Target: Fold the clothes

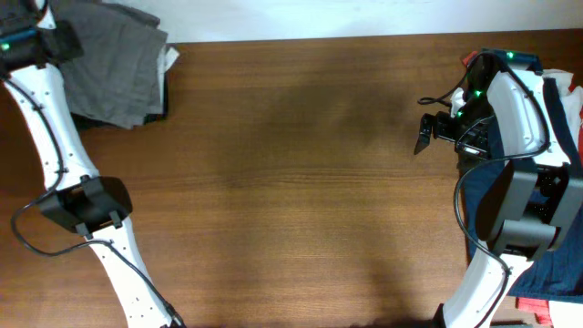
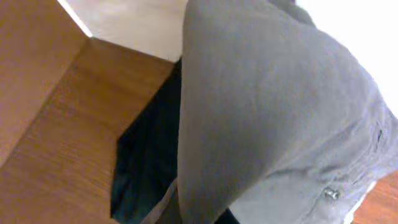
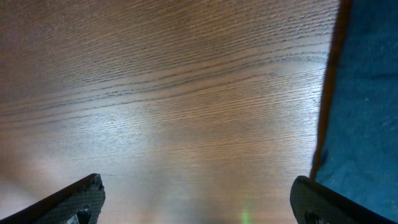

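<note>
My left gripper (image 1: pixel 53 41) sits at the far left corner of the table (image 1: pixel 291 182), right up against the grey shorts (image 1: pixel 114 64). Its wrist camera is filled with that grey fabric, draped close to the lens, with a small metal stud (image 2: pixel 330 194) near a seam. The jaws are closed. The grey shorts lie in a folded stack on top of a black garment (image 2: pixel 146 162), whose edge pokes out along the stack's side. A bit of white cloth (image 1: pixel 170 56) peeks out at the stack's right edge.

My right gripper (image 3: pixel 198 200) hovers over the wood toward the right side, jaws spread wide. Its two fingertips (image 3: pixel 78 198) stand far apart at the bottom corners of the wrist view, with nothing between them. Just beside it, navy shorts (image 3: pixel 367 106) lie along the table's right edge. From overhead I see they belong to a loose heap under the right arm, with red cloth (image 1: pixel 547 302) showing at the near end.
</note>
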